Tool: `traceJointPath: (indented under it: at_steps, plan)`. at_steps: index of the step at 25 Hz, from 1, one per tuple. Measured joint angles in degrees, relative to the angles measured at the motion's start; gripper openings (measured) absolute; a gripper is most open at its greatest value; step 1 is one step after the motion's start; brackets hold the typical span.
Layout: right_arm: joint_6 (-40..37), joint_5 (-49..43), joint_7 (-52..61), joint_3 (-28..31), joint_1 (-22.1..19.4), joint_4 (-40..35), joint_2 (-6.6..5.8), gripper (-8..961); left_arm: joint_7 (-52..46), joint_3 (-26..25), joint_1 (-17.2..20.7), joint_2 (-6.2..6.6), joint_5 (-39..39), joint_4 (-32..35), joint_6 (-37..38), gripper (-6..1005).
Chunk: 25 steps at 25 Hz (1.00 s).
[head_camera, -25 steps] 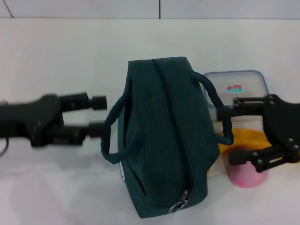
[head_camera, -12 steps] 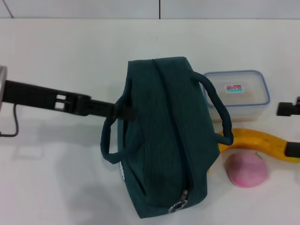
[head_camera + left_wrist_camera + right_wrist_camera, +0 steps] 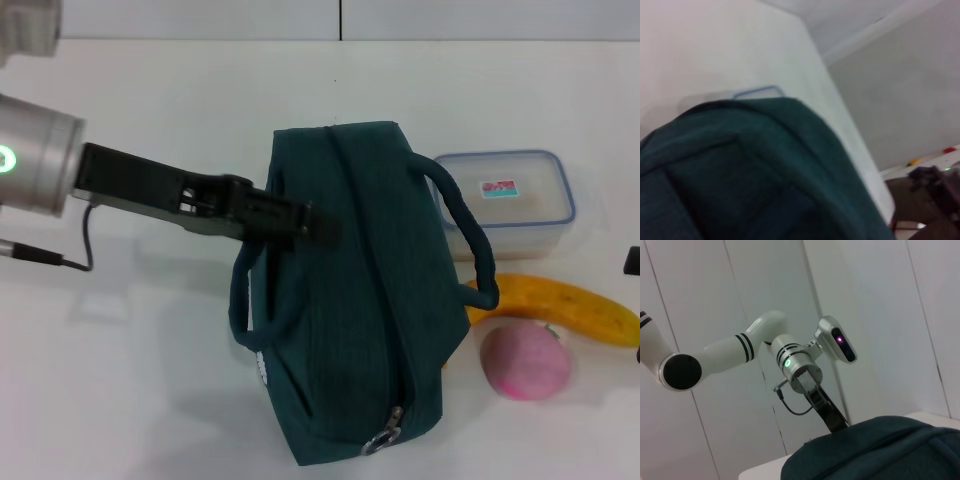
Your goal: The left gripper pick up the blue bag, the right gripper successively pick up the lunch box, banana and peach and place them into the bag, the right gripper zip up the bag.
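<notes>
Dark teal fabric makes up the blue bag, a boxy tote lying in the middle of the white table with its zipper closed along the top and a metal ring pull at the near end. Two loop handles arch out, one on the left side, one on the right. A small white logo shows low on its left face.

From the left, the left gripper reaches across the table to the bag's upper left edge, just above the left handle; whether its fingers are spread or closed on anything cannot be told. The lower left of the left wrist view is filled by the bag's ribbed cloth.

Right of the bag sits the lunch box, clear plastic with a blue-rimmed lid and a red-and-teal label. Nearer lies the yellow-orange banana, one end tucked behind the right handle, and just beside it the round pink peach.

Only a dark sliver of the right gripper shows at the far right edge.
</notes>
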Motion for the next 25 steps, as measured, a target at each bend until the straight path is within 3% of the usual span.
traceJointPath:
  at_steps: [8,15,17,21,25]
  plan:
    - [0.2,-0.1,-1.5,0.0,-0.4,2.2,-0.44,870,-3.8,1.4,-3.6,0.05,8.7,-0.3,-1.9,832]
    - [0.1,-0.1,-1.5,0.0,-0.8,3.3,-0.75,870,-3.5,1.3,-5.3,2.09,9.6,-0.8,-2.0,827]
    - [-0.1,-0.1,-1.2,-0.2,-0.5,3.6,-0.88,869,-3.4,0.9,-5.6,2.67,9.0,-2.3,-2.0,596]
    - [-1.4,-0.1,-1.0,-0.5,-0.3,3.6,-0.93,868,-2.3,0.7,-6.8,3.74,6.8,-7.2,-1.9,435]
    - [-3.3,-0.5,-1.0,-0.5,-0.1,3.8,-0.86,863,-2.1,0.8,-7.1,3.83,6.9,-8.6,-1.9,261]
